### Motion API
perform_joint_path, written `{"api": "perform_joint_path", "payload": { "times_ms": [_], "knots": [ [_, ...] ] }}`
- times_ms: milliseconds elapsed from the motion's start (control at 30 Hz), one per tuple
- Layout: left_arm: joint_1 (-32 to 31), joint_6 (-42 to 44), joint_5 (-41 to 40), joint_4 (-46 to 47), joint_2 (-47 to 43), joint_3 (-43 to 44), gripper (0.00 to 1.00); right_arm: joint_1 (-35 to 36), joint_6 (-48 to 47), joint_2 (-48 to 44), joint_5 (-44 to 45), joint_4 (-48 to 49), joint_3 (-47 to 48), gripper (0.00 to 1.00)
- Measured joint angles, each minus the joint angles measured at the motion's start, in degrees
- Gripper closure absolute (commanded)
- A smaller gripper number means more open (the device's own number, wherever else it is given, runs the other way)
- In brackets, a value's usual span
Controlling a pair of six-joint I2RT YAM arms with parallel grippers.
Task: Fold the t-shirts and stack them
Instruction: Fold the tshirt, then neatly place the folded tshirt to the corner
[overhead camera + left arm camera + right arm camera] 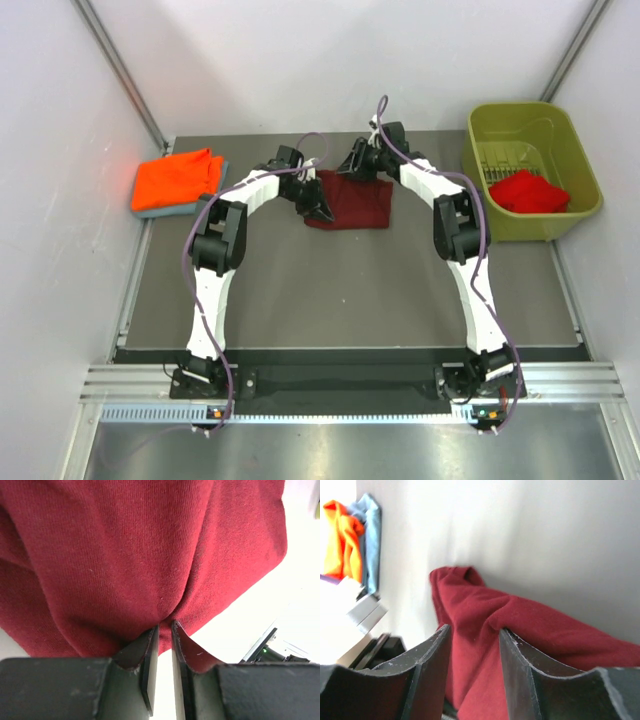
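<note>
2 hands are meeting at the maroon t-shirt (355, 205), which is lying at the tabletop's (350, 290) far middle. The left hand (164, 627) is pinching its cloth. The right hand (472, 630) is straddling a fold, and I cannot tell whether it is gripping. If they lift unevenly, the thin pinch is likely to slip and spoil the fold.

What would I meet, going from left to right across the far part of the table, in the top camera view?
First the orange shirt → then the maroon shirt → last the green bin, with the red shirt lying inside it.
</note>
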Motion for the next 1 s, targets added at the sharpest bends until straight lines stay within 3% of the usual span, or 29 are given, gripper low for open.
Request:
{"api": "perform_joint_path", "payload": {
  "times_ms": [100, 200, 233, 333, 667, 1000],
  "knots": [
    [0.0, 0.09, -0.55, 0.07, -0.42, -0.31, 0.74, -0.24, -0.11, 0.66, 1.14, 0.0, 0.42, 0.56],
    [-0.02, 0.94, -1.4, -0.26, -1.25, -0.31, 0.52, -0.7, -0.22, 0.87, 1.64, -0.04, 0.35, 0.55],
    [-0.07, 1.27, -2.01, -0.76, -1.6, -0.02, 0.41, -0.92, -0.22, 0.87, 1.73, 0.02, 0.22, 0.55],
    [0.44, 2.75, -4.39, -2.47, -3.08, 1.4, 0.26, -1.53, -0.17, 0.85, 1.66, 0.68, -0.79, 0.55],
    [10.1, 5.97, -8.9, -3.78, -2.03, 6.19, 0.23, -1.57, -0.02, 0.9, 1.49, 1.29, -2.16, 0.55],
    [9.4, 5.31, -4.98, -1.9, 6.23, 13.9, 0.24, -1.2, -0.02, 0.94, 1.44, 1.75, -2.43, 0.55]
  ]
}}
